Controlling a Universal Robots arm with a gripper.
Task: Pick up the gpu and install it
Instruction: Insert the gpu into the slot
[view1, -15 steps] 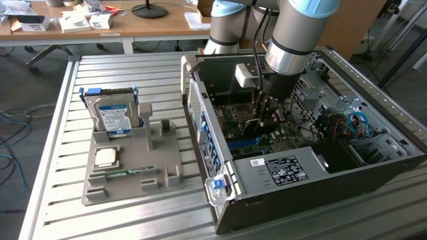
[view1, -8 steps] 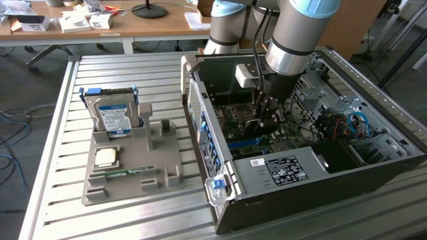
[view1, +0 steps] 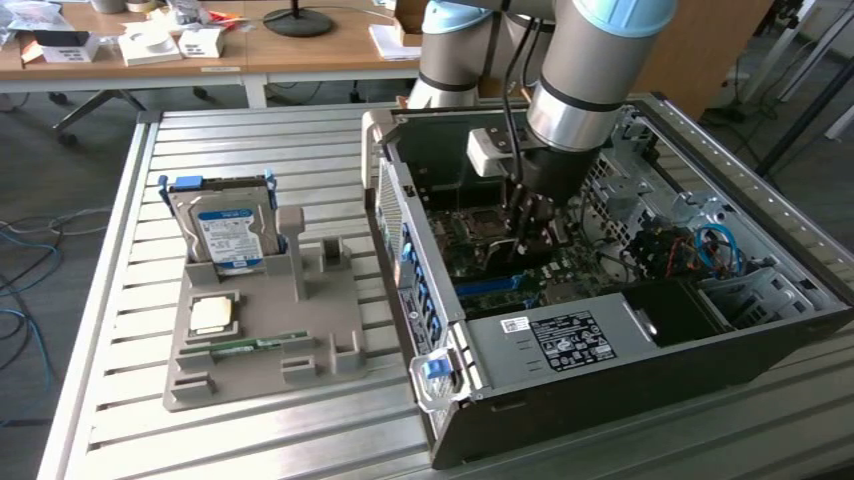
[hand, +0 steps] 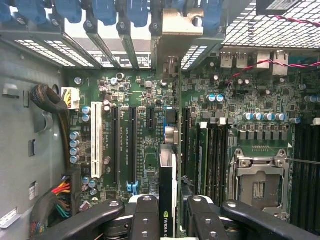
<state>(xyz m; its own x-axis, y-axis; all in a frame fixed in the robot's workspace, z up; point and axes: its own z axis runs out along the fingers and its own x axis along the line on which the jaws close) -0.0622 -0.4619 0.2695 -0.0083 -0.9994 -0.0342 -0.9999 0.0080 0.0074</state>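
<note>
My gripper reaches down into the open computer case, just above the green motherboard. It is shut on the gpu, a slim black card seen edge-on between the two black fingers, with a green logo near the grip. The card stands upright over the row of long black expansion slots. Its metal bracket end points at the case's rear slot openings with blue latches. In the exterior view the arm hides most of the card.
On the exterior view's left a grey fixture tray holds a silver hard drive with a blue label, a small square chip and a green memory stick. Cable bundles, the processor socket and the power supply crowd the case.
</note>
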